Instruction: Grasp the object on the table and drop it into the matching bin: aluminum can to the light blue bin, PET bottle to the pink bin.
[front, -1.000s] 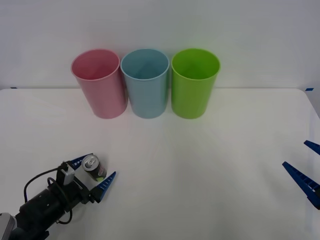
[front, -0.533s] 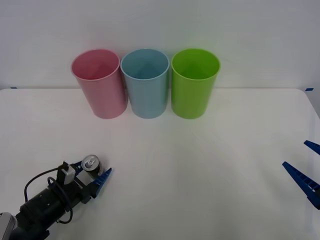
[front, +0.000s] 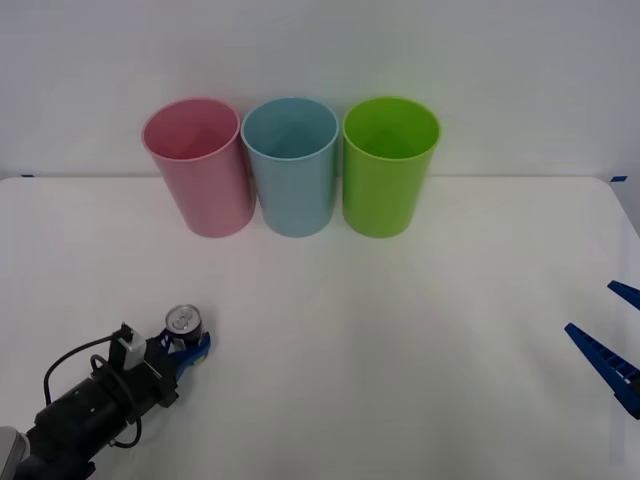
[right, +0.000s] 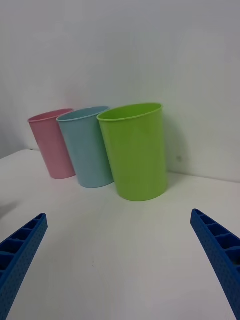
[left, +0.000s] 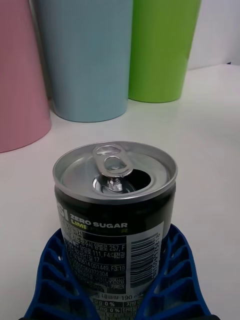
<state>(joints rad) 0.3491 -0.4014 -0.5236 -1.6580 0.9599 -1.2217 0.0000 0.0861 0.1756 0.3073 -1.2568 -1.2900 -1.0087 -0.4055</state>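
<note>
A small dark aluminum can (front: 184, 323) (left: 116, 210) with a silver pull-tab top stands upright on the white table (front: 400, 320) at the front left. My left gripper (front: 187, 344) (left: 117, 280) is shut on the can, its blue ribbed fingers (left: 55, 275) pressed against both sides of the lower body. The light blue bin (front: 291, 165) (left: 85, 55) stands at the back between the pink bin (front: 198, 165) (left: 20, 80) and a lime green bin (front: 389, 164). My right gripper (front: 615, 335) (right: 120, 260) rests open at the table's right edge.
The three bins (right: 90, 147) touch in a row against the white back wall. Wide bare tabletop lies between the can and the bins. A black cable (front: 70, 365) loops over my left wrist.
My left gripper's fingers have closed from wide apart to tight against the can. The can and the right arm have stayed in place.
</note>
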